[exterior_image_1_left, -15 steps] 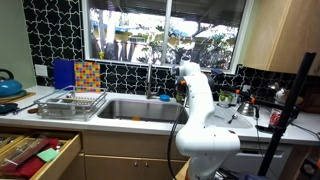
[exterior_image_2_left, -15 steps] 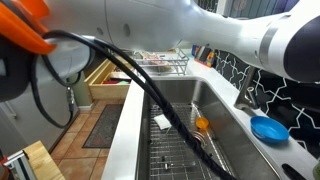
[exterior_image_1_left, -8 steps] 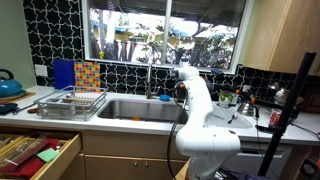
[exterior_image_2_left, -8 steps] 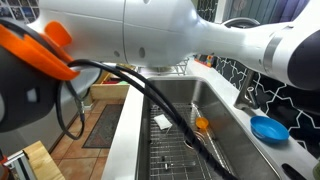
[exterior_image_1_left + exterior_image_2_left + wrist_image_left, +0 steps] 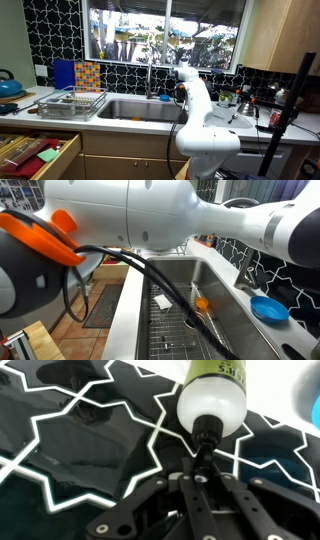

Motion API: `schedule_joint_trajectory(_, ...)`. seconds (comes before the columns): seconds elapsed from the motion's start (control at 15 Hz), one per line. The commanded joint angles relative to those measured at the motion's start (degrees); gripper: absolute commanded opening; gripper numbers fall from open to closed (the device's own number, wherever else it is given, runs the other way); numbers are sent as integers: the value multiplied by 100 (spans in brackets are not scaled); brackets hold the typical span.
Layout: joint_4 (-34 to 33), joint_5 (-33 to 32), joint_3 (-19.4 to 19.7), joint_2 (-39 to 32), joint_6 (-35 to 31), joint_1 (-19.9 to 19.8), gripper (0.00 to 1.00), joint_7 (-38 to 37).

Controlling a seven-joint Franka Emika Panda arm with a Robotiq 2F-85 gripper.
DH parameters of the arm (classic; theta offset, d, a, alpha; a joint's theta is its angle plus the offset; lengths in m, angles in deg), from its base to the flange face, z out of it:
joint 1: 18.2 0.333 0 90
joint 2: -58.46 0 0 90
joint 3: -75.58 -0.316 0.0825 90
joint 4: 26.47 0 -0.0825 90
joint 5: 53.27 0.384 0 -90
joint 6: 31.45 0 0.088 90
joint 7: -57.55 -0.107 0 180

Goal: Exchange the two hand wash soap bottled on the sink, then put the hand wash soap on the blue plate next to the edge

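Note:
In the wrist view a hand wash soap bottle (image 5: 212,400), white with a yellow-green label, stands against the black star-patterned tiles. Its black pump neck runs down between my gripper (image 5: 200,472), whose fingers (image 5: 160,495) are closed in on the neck. In an exterior view my gripper (image 5: 182,92) is at the back right corner of the sink (image 5: 135,108), beside the tall tap (image 5: 150,75); the bottle is hidden there by the white arm. The blue plate (image 5: 269,308) lies on the counter behind the sink (image 5: 180,280).
A wire dish rack (image 5: 72,102), a blue kettle (image 5: 8,85) and an upright coloured panel (image 5: 77,75) stand to one side of the sink. A drawer (image 5: 35,155) hangs open below. An orange item (image 5: 202,304) lies on the basin grid. Clutter (image 5: 245,100) fills the counter beyond the arm.
In the exterior view along the sink, the arm's white body and orange part have swung further into the picture. The arm's place at the sink corner stays the same.

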Motion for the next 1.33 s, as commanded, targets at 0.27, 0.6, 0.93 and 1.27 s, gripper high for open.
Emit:
schedule_joint_trajectory(0.27, -465, 32, 18, -189, 340, -37, 4, -144)
schedule_joint_trajectory(0.6, -563, 156, -91, 28, 413, -55, 4, -279)
schedule_joint_trajectory(0.93, -598, 327, -277, 267, 678, -2, 4, -305)
schedule_joint_trajectory(1.27, -394, 726, -696, 574, 825, -10, 4, -273)
